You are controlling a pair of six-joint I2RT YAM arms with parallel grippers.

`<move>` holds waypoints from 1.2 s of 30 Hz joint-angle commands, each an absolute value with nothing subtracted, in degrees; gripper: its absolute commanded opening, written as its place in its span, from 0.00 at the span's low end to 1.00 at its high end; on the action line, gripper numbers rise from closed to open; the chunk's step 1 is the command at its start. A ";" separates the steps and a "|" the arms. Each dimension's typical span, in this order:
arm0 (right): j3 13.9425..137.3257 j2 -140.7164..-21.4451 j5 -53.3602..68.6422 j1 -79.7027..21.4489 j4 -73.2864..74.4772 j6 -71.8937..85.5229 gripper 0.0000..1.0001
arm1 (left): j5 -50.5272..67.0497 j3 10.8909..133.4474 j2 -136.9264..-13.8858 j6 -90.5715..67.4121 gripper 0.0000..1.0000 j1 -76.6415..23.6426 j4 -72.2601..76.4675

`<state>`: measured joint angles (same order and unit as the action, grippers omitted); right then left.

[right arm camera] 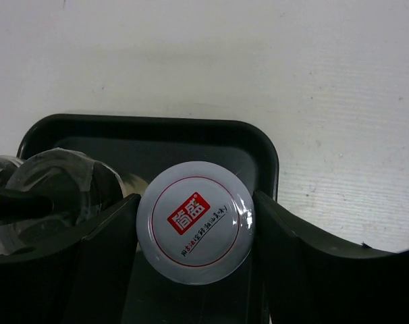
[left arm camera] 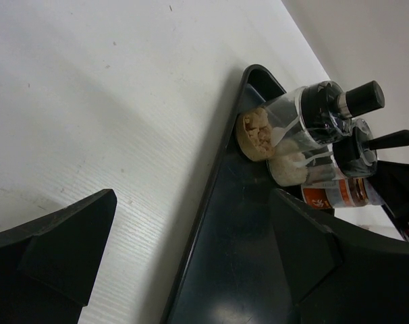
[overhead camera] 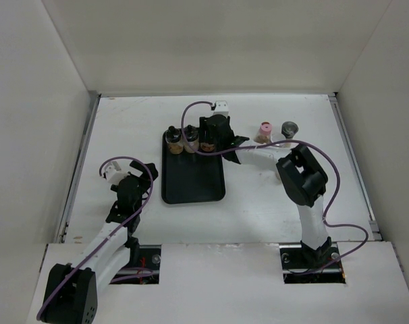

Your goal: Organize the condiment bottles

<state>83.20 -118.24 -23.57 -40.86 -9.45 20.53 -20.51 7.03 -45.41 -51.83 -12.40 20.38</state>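
Tray (overhead camera: 192, 185), black and flat, at the centre of the top view on a white table (overhead camera: 272, 202). Along its upper end, three condiment bottles in a tight row: black-capped bottle (overhead camera: 171, 140) at the left, second black-capped bottle (overhead camera: 189, 138) in the middle, white-capped bottle (overhead camera: 206, 144) at the right, in the tray's upper right corner. Right gripper (overhead camera: 210, 138) down over that last one. In the right wrist view, round white cap (right arm camera: 194, 231) with a red label at centre frame, one dark finger against its left side and the other against its right: clamped on the white-capped bottle. Resting on the tray floor or lifted just off it: cannot tell. Right of the tray, in the upper right of the top view, two more upright on the bare table, apart from the tray and near each other: pink-capped jar (overhead camera: 263, 133) and grey-capped jar (overhead camera: 289, 129). Left gripper (overhead camera: 142, 172) left of centre in the top view, near the tray's left edge, fingers spread wide with nothing between them. In the left wrist view, one finger in each bottom corner, tray rim slanting up the middle, the three bottles bunched in the upper right, tan contents plain through the clear wall of the nearest.
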 commanded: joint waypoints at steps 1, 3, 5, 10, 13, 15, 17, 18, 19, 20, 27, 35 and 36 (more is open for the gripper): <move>86.48 -117.25 -24.35 -40.74 -16.44 21.18 0.59 | -20.30 6.85 -45.70 -51.33 1.00 -12.17 23.20; 85.79 -117.07 -24.52 -40.82 -16.52 21.18 0.68 | -20.21 6.94 -45.97 -51.33 1.00 -12.43 23.20; 84.73 -116.02 -24.70 -40.91 -16.87 21.27 0.81 | -20.65 7.03 -46.23 -51.24 1.00 -12.43 23.47; 81.66 -109.53 -25.05 -40.91 -16.00 21.36 0.95 | -20.30 6.77 -45.53 -51.33 1.00 -12.43 23.55; 78.15 -104.00 -25.22 -40.91 -15.03 21.79 0.94 | -20.66 6.68 -45.18 -51.15 1.00 -12.35 23.47; 74.46 -99.43 -25.66 -40.91 -14.94 21.97 0.88 | -20.30 6.59 -44.91 -51.33 1.00 -12.35 23.29; 68.94 -93.37 -27.41 -40.65 -15.55 21.88 0.66 | -20.65 6.50 -44.74 -51.24 1.00 -12.43 23.47; 66.12 -90.29 -28.73 -40.13 -15.47 21.88 0.50 | -20.74 6.50 -44.82 -51.24 1.00 -12.43 23.47; 63.74 -87.13 -30.05 -39.16 -14.86 21.54 0.38 | -20.48 6.50 -44.91 -51.33 1.00 -12.43 23.38; 61.37 -83.97 -31.36 -38.20 -13.72 21.19 0.32 | -20.22 6.50 -45.00 -51.50 1.00 -12.43 23.29; 50.81 -69.36 -35.42 -27.92 -5.02 21.97 0.67 | -19.87 6.94 -46.67 -51.77 1.00 -12.87 23.73; 48.34 -71.01 -33.14 -23.42 -1.05 21.19 0.99 | -19.78 6.77 -46.58 -51.86 1.00 -12.96 24.35; 48.51 -71.54 -32.35 -23.25 -1.58 20.83 0.99 | -20.04 6.77 -46.67 -51.86 1.00 -13.05 24.35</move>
